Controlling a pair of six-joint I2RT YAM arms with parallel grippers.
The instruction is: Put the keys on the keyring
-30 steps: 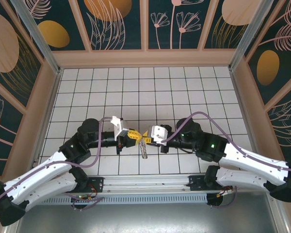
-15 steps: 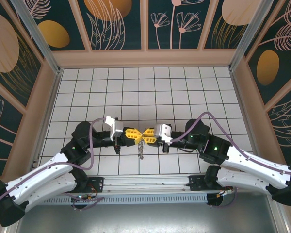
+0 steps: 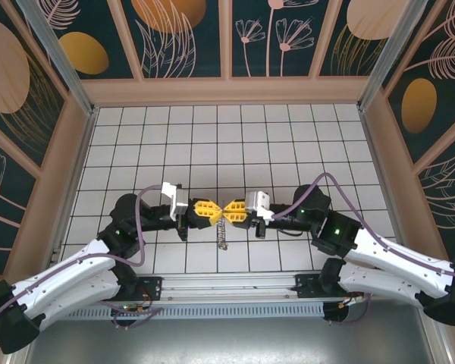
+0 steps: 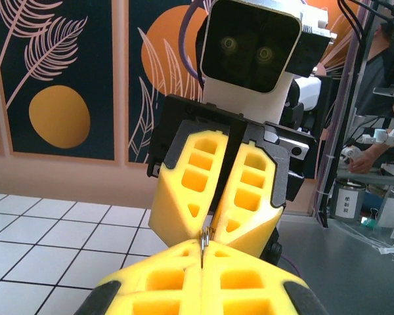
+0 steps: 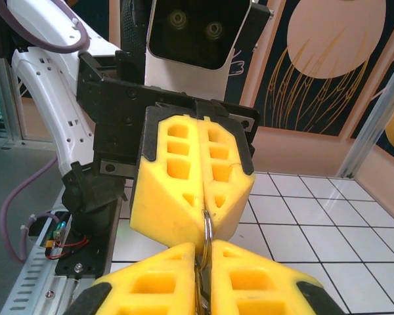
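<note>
Tiled table (image 3: 288, 136), walled at back and sides; we logged bare tiles ahead and on either flank. Left gripper (image 3: 217, 211) and right gripper (image 3: 230, 211) met tip to tip near the front edge, both closed, pinching the keyring (image 3: 223, 233), which hung from their tips.

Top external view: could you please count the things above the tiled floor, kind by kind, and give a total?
Robot arms: 2, left arm, right arm
Yellow grippers: 2, left gripper, right gripper, tips meeting
Keyring: 1, hanging below the tips
Total: 5
</note>
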